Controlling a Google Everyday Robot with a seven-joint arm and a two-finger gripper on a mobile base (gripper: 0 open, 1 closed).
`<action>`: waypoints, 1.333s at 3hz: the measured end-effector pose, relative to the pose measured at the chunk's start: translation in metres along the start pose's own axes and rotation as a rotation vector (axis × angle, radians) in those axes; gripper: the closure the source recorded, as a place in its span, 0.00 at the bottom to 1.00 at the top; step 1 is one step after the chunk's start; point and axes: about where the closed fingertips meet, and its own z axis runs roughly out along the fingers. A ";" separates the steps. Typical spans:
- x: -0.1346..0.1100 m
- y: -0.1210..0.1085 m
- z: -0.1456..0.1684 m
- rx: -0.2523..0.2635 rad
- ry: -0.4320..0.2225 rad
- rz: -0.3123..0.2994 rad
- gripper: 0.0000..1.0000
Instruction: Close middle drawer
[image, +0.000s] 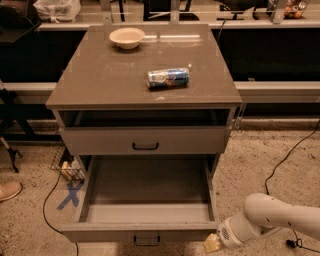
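The middle drawer (145, 187) is a grey wood-grain drawer pulled far out of the cabinet, and its long box is empty. Its low front (100, 233) faces me at the bottom of the view, with a small black bar handle (146, 241). My gripper (212, 244) is at the end of the white arm (280, 220) that comes in from the bottom right. It sits low, right beside the right end of the drawer front. I cannot tell whether it touches the front.
The top drawer (100, 141) above stands slightly out. On the cabinet top (100, 85) lie a can on its side (168, 78) and a white bowl (127, 37). Cables run over the floor at left (47, 210) and right (285, 157). A shoe (9, 190) is at far left.
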 end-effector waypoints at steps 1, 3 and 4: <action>0.000 0.000 0.000 0.000 0.000 0.000 1.00; -0.041 0.006 0.019 -0.029 -0.082 -0.023 1.00; -0.040 0.007 0.019 -0.029 -0.082 -0.023 1.00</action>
